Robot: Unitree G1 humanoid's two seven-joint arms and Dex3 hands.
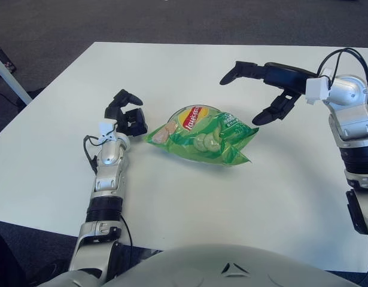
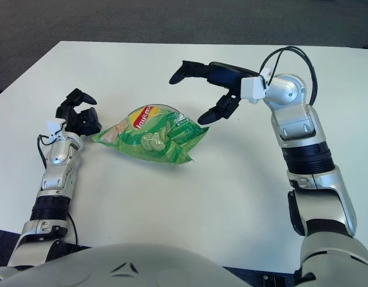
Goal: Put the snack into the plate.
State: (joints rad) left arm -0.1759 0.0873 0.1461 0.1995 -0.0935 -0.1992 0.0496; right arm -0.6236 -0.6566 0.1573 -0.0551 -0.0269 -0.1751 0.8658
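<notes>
Left eye view: white worktop [image 1: 189,203]. Green chip bag [image 1: 203,136], lying flat near the centre, red-and-yellow logo up. Clear plate under the bag, only its dark rim to be seen past the bag's top edge. Left hand [image 1: 127,116] just beside the bag's left end, fingers [image 1: 134,99] partly curled, gripping nothing; contact with the bag not clear. Right hand [image 1: 264,84] above and to the right of the bag, fingers spread wide, empty, clear of the bag.

Both head eyes look forward-down at one table [image 1: 172,203].
</notes>
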